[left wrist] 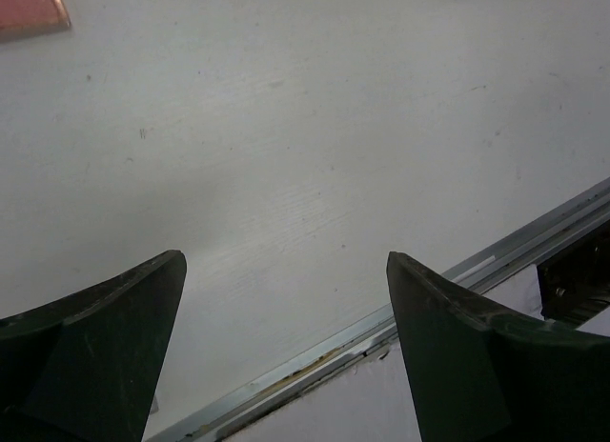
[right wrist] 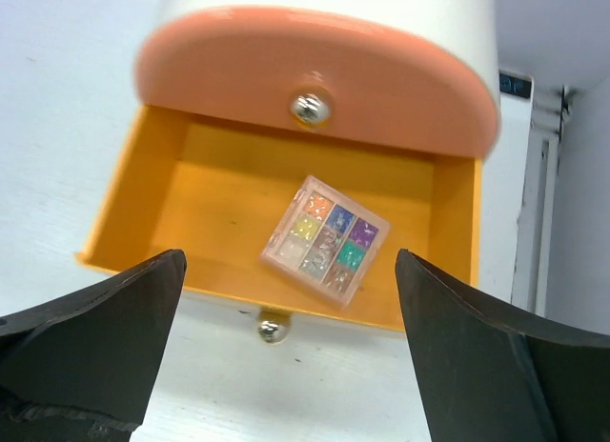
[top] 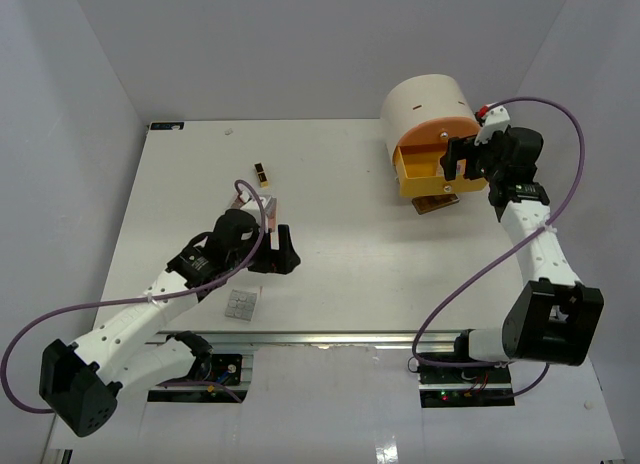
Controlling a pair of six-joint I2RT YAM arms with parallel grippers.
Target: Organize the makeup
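White bench [left wrist: 286, 128]: matt, smooth, fine scuffs; brushed metal strip [left wrist: 448, 285] along its edge. Orange open drawer [right wrist: 229, 175]: smooth plastic, low sheen. Salmon-pink curved drawer front [right wrist: 381, 90]: glossy plastic, with shiny metal ball knob [right wrist: 311, 107]. Square multicoloured palette [right wrist: 327, 237]: clear plastic case, glittery pans. Right end effector [right wrist: 290, 261] fingers [right wrist: 105, 337]: matt black, slightly rough.
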